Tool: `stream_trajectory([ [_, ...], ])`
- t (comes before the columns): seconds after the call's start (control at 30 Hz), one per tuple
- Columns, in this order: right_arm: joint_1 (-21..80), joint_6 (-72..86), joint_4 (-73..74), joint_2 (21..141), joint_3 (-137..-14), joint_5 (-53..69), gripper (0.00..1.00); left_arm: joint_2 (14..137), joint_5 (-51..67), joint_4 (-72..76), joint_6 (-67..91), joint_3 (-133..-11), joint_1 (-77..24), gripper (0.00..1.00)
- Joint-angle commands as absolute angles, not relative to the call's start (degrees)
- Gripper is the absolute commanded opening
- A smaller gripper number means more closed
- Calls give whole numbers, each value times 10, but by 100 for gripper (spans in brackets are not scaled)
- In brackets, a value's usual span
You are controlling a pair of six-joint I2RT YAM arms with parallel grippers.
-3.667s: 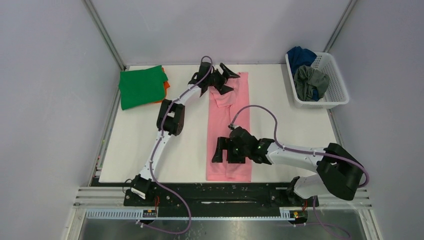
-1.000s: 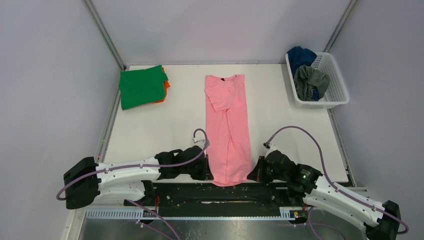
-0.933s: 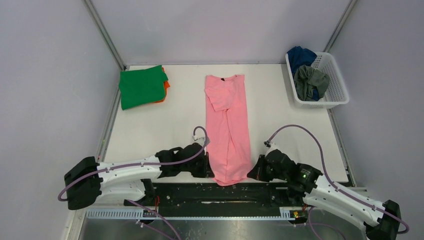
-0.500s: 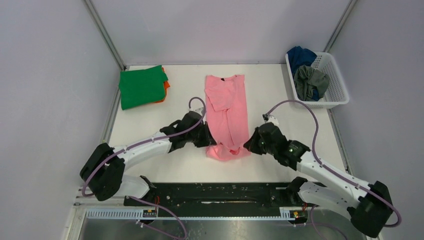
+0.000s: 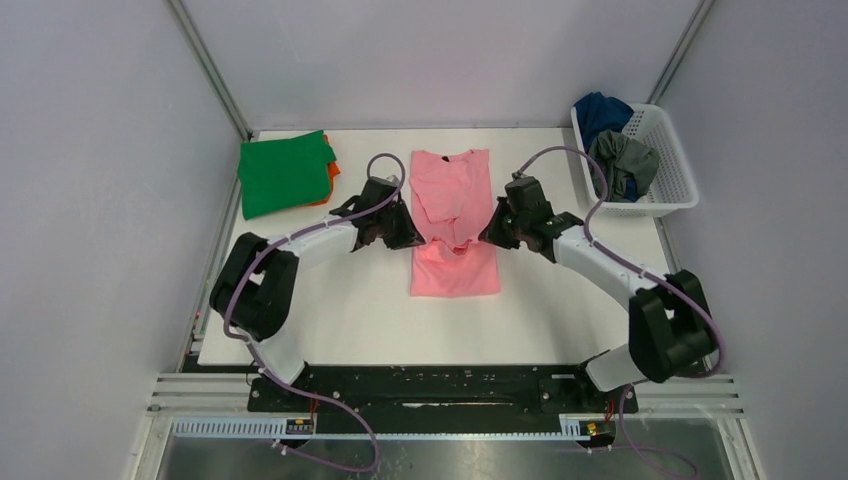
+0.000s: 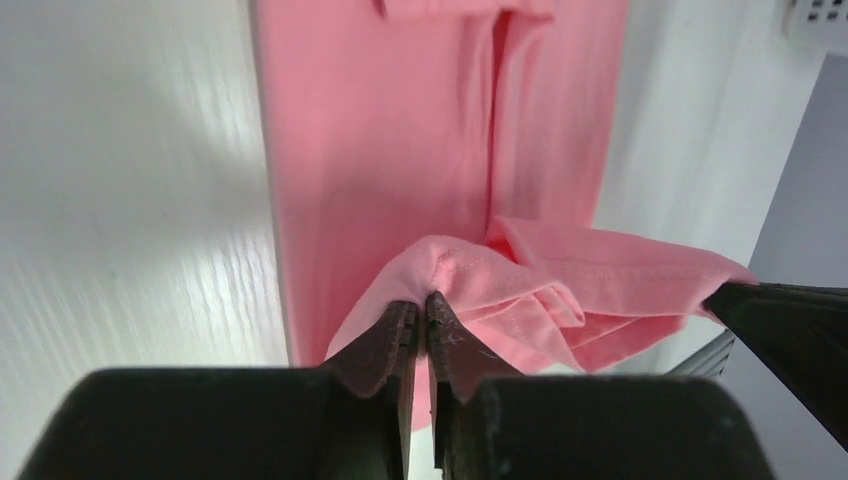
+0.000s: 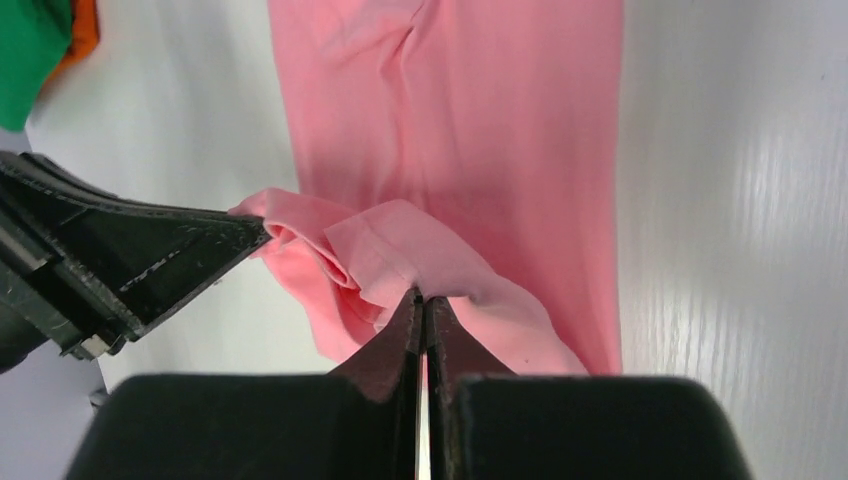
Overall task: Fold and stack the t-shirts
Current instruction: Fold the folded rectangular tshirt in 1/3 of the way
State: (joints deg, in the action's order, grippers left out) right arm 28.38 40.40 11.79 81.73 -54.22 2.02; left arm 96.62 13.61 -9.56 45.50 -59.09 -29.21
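Observation:
The pink t-shirt [image 5: 455,270] lies lengthwise mid-table, its near hem lifted and carried back over its own middle. My left gripper [image 5: 412,238] is shut on the hem's left corner, seen pinched in the left wrist view [image 6: 423,300]. My right gripper [image 5: 492,234] is shut on the right corner, its tips closed on pink cloth [image 7: 421,297]. The hem sags between the two grippers [image 5: 452,245]. A folded green t-shirt [image 5: 283,173] lies on an orange one [image 5: 333,168] at the back left. Dark blue [image 5: 600,110] and grey [image 5: 622,163] t-shirts sit crumpled in the basket.
A white lattice basket [image 5: 668,190] stands at the back right by the wall. Bare white table [image 5: 320,300] lies left and right of the pink shirt. Metal frame posts and grey walls close in the back and sides.
Both grippers have carried the pink shirt's near hem from the table's front edge back to its middle, doubling the cloth over itself. The arms now reach much farther out.

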Motion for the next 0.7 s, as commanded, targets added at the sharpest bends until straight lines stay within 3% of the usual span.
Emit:
stream_trajectory([
  [0.0,240,394,93,889,-597,84,0,1020,150,-79,434,-661,-265,9],
  [0.13,215,380,62,960,-648,103,0,1073,146,-86,428,-715,-247,12],
  [0.2,204,378,67,1002,-682,110,5,1099,144,-87,426,-747,-239,20],
  [0.27,193,382,71,1036,-711,114,25,1126,151,-107,423,-784,-230,30],
  [0.33,184,384,76,1057,-733,108,49,1142,156,-126,417,-822,-222,47],
  [0.4,179,379,90,1056,-742,100,61,1134,169,-140,407,-843,-218,63],
  [0.43,180,372,92,1048,-739,101,66,1116,166,-141,401,-838,-217,91],
  [0.47,180,369,92,1034,-725,102,70,1092,163,-138,396,-822,-218,98],
  [0.67,181,376,43,885,-541,112,77,904,165,-68,377,-600,-230,99],
])
